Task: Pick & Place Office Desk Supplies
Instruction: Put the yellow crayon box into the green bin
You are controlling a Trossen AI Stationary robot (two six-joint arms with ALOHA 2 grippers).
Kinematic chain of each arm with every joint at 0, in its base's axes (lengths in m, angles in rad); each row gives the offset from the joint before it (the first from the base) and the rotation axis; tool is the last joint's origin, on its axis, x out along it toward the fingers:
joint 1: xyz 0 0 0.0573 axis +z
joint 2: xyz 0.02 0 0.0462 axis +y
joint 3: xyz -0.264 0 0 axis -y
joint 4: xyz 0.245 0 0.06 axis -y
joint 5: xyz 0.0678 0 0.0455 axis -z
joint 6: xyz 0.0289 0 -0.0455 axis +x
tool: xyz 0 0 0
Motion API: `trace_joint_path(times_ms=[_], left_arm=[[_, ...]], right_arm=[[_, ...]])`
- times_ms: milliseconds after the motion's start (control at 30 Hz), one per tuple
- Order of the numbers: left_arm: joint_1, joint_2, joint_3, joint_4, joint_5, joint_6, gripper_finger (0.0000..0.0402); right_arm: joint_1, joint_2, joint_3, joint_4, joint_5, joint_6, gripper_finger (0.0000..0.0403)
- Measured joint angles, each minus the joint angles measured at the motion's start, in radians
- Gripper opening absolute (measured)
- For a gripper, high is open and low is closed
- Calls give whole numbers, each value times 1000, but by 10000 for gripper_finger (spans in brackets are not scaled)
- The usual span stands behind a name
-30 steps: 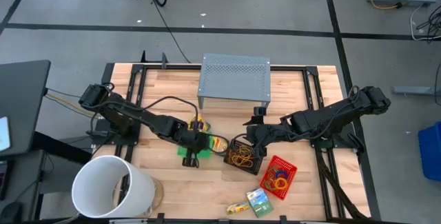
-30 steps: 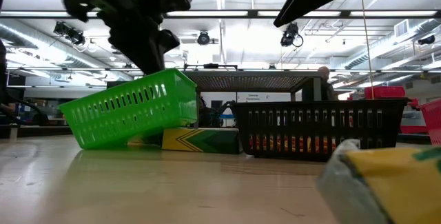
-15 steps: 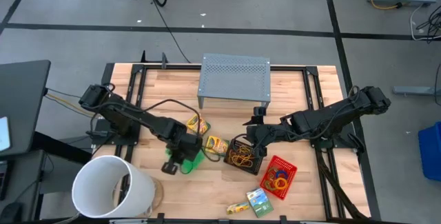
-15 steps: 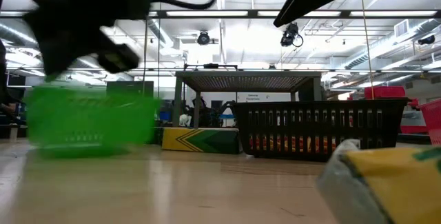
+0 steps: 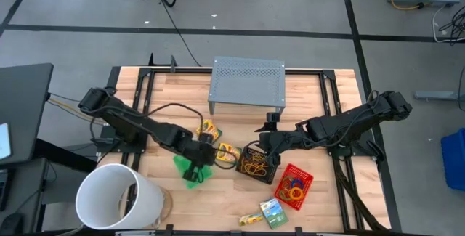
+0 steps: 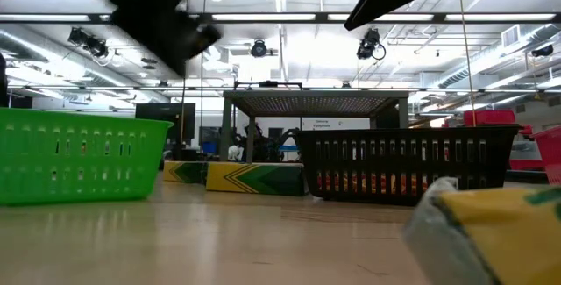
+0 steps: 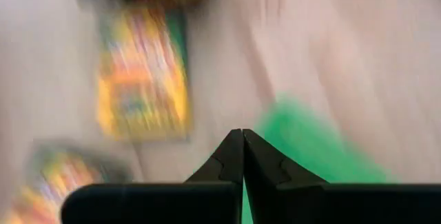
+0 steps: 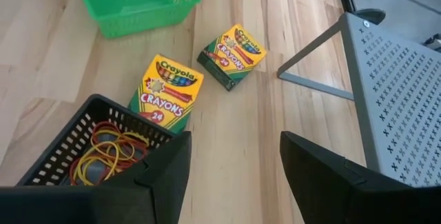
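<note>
Nearest the front edge lie a crayon box (image 5: 273, 212) and the red tray (image 5: 293, 186) of rings. The left gripper (image 5: 193, 172) – fingers clenched, holding nothing – hangs over the green tray (image 5: 187, 168), which sits flat. The right gripper (image 5: 266, 143), jaws spread and empty, hovers at the black tray (image 8: 76, 160) of rubber bands. Just beyond it, two boxes (image 8: 168, 91) read "Crayola Crayons 24". The grey stand (image 5: 247, 83) is farthest.
</note>
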Motion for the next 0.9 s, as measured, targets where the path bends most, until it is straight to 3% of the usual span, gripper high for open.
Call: trace_joint_path(times_ms=[100,267,400,500,733,900], left_arm=[[-8,-32,-27,279,-5,86,5],[15,-54,-199,964,119,149,3],[59,-54,-351,1302,122,117,3],[108,-57,-429,1369,101,76,3],[224,-70,-486,1289,96,92,3],[303,-70,-490,1247,88,145,3]], right_arm=[[0,0,0,7,0,0,231],[0,0,0,14,0,0,231],[0,0,0,14,0,0,231],[0,0,0,18,-8,0,231],[-33,12,0,85,-117,0,231],[-78,90,0,129,-269,-35,231]])
